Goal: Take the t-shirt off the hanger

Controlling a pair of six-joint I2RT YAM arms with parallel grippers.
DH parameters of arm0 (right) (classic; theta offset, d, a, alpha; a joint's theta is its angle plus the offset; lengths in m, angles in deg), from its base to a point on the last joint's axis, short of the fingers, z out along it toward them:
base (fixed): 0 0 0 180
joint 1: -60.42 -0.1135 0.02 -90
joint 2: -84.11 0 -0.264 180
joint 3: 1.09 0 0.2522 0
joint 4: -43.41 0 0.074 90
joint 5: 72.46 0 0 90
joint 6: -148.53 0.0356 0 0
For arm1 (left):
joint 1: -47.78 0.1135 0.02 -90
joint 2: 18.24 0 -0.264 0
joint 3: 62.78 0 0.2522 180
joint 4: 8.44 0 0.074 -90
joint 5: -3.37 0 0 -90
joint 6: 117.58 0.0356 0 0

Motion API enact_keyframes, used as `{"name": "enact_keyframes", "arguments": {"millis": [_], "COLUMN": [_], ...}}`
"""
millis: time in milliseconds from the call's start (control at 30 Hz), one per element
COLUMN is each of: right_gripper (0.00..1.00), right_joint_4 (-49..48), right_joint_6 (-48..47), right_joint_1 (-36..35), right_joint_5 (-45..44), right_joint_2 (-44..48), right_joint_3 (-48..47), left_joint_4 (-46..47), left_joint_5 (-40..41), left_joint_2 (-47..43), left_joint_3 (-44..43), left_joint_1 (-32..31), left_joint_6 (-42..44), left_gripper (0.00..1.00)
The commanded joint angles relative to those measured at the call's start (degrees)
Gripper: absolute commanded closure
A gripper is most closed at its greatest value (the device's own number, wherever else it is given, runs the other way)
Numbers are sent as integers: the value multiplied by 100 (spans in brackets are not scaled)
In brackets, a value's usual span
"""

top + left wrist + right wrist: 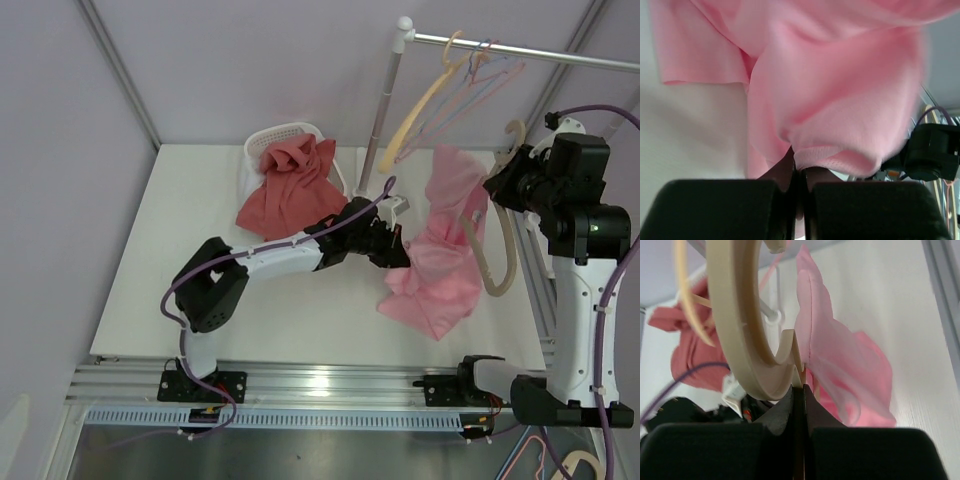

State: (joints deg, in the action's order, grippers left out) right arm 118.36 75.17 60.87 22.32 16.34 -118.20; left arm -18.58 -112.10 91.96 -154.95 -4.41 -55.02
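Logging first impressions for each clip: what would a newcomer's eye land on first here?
The pink t-shirt stands out, hanging by the raised beige hanger and pooling on the table at centre-right. The left gripper is shut on its fabric, and the right gripper clamps the hanger. Next comes the red garment spilling from the white basket at the back.
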Motion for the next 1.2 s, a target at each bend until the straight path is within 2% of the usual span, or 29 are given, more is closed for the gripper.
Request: {"name": "enact_keyframes", "arguments": {"millis": [0, 267, 367, 467, 500, 567, 700, 767, 833, 900, 967, 1000, 1067, 1100, 1167], "right_gripper": [100, 100, 100, 100, 100, 100, 100, 100, 100, 100, 100, 100, 100, 100, 100], "right_joint_4": [252, 271, 166, -80, -220, -379, -669, -775, -994, -1274, -1451, -1530, -1592, -1592, -1627], "right_joint_6": [-205, 23, 85, 58, 84, 190, 313, 261, 191, 85, 6, 32, -21, -82, -205], "right_joint_1": [-27, -177, -177, -177, -177, -185, -194, -194, -203, -203, -194, -194, -194, -194, -194], "right_joint_5": [269, -37, -64, -459, -886, -1197, -1698, -2128, -2366, -2516, -2377, -2272, -2157, -2165, -2174], "right_joint_2": [343, 967, 1037, 1029, 1020, 967, 800, 721, 651, 476, 318, 99, -165, -454, -754], "right_joint_3": [236, 675, 772, 860, 887, 887, 755, 816, 895, 904, 765, 642, 196, 10, -533], "left_joint_4": [165, 209, 236, 306, 315, 367, 1217, 1439, 1327, 889, -59, -307, -921, -1011, -1126], "left_joint_5": [332, 816, 781, 728, 719, 702, 597, 710, 1139, 1552, 2247, 2344, 2093, 1934, 1408], "left_joint_2": [-489, -824, -841, -929, -1016, -1140, -1526, -1947, -2542, -3001, -3554, -3679, -3881, -3909, -3787], "left_joint_3": [89, 327, 362, 528, 720, 1028, 2188, 2888, 3181, 3053, 2806, 2309, 1972, 1422, 1058], "left_joint_1": [199, 358, 393, 393, 393, 393, 384, 384, 384, 402, 437, 585, 866, 1233, 1822], "left_joint_6": [-7, 90, 72, 29, 20, -50, -261, -279, -174, 141, 422, 511, 669, 687, 653], "left_gripper": [99, 99, 99, 99, 99, 99, 99, 99, 99, 99, 99, 99, 99, 99, 99]}}
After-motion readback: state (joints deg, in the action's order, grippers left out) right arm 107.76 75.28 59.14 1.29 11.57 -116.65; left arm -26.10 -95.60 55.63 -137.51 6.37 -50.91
